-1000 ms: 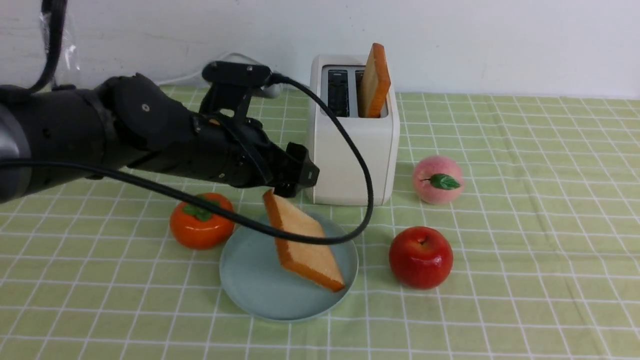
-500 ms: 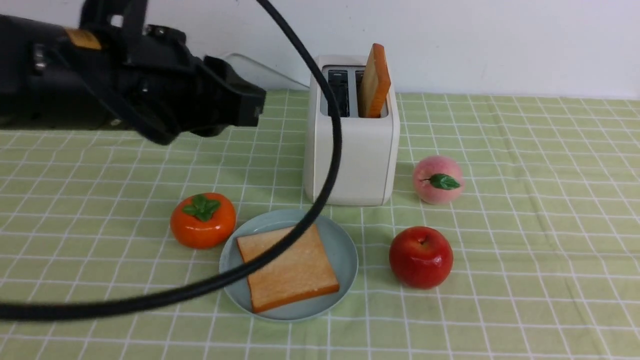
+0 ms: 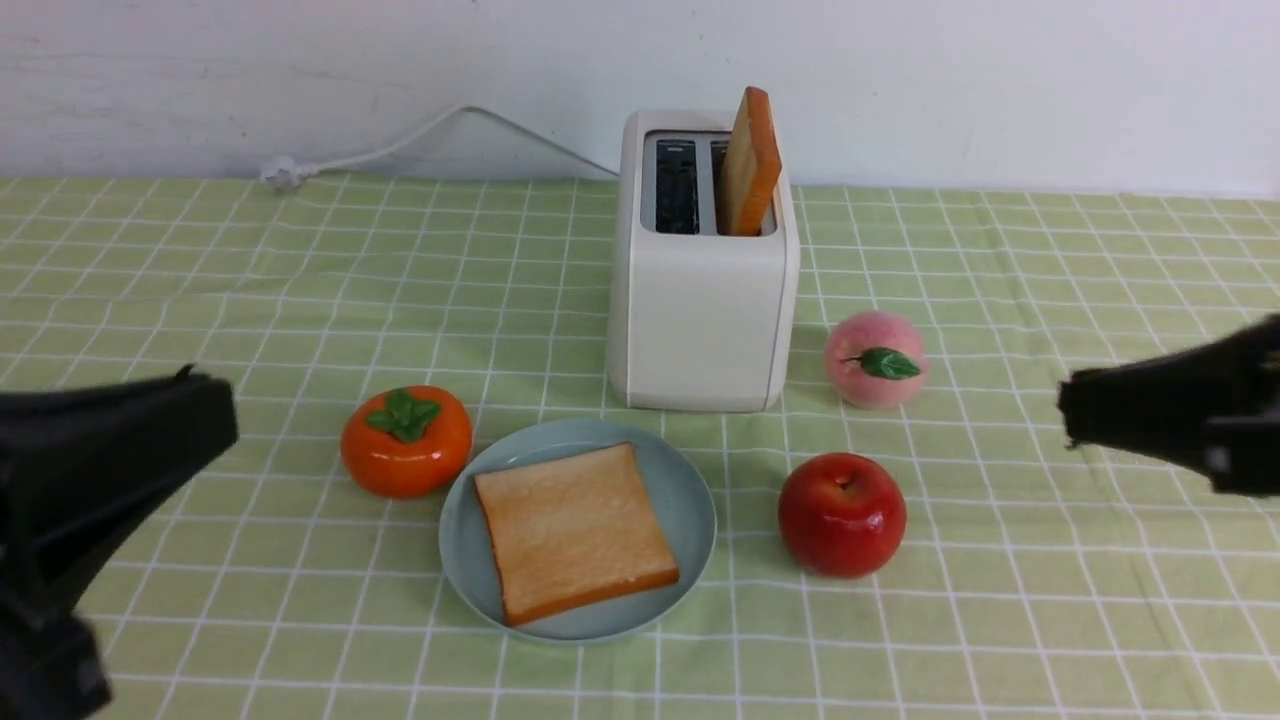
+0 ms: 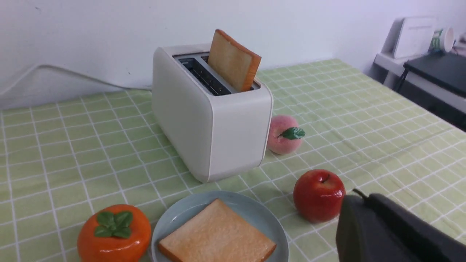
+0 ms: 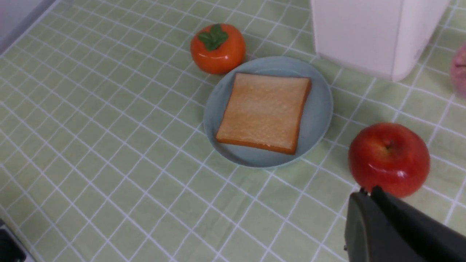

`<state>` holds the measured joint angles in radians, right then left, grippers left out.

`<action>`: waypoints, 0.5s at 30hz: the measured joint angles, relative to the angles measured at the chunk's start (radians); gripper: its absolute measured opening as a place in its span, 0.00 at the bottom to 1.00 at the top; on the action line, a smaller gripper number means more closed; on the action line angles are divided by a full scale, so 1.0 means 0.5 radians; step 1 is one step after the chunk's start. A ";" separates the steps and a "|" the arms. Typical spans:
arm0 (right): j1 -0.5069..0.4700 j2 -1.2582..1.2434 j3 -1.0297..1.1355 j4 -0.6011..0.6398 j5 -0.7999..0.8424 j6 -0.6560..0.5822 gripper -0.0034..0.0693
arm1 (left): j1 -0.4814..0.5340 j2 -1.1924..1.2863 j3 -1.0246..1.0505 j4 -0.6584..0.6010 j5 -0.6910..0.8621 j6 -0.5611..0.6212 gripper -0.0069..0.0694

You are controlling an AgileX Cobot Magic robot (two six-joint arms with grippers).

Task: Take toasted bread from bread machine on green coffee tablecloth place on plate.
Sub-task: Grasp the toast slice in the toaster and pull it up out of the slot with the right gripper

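one toasted bread slice (image 3: 575, 530) flat on plate (image 3: 685, 500), second slice (image 3: 752, 165) upright in bread machine (image 3: 700, 330) right slot; left gripper (image 3: 205, 420) and right gripper (image 3: 1075, 415) well clear at either side, jaw opening can't tell

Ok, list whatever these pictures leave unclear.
Left gripper: blurred, cut off by the front view's left edge; jaw opening unreadable.
Right gripper: cut off by the front view's right edge; same.
Standing toasted bread: lower part hidden inside the bread machine.
Peach: mostly cut off by the right wrist view's edge.
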<state>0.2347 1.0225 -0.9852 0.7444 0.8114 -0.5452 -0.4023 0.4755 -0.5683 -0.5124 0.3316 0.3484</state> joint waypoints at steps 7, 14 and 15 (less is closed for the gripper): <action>0.425 0.547 -0.339 -0.311 -0.431 0.120 0.07 | 0.000 -0.446 0.394 -0.094 -0.149 -0.002 0.07; 0.437 1.029 -0.682 -0.448 -1.011 0.289 0.27 | 0.000 -0.504 0.462 -0.094 -0.169 -0.002 0.07; 0.437 1.093 -0.735 -0.448 -1.076 0.295 0.33 | 0.000 -0.505 0.462 -0.094 -0.174 -0.002 0.07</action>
<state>0.4532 1.5691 -1.3527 0.5206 0.2735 -0.3976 -0.4023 0.2228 -0.3375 -0.5592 0.2445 0.3476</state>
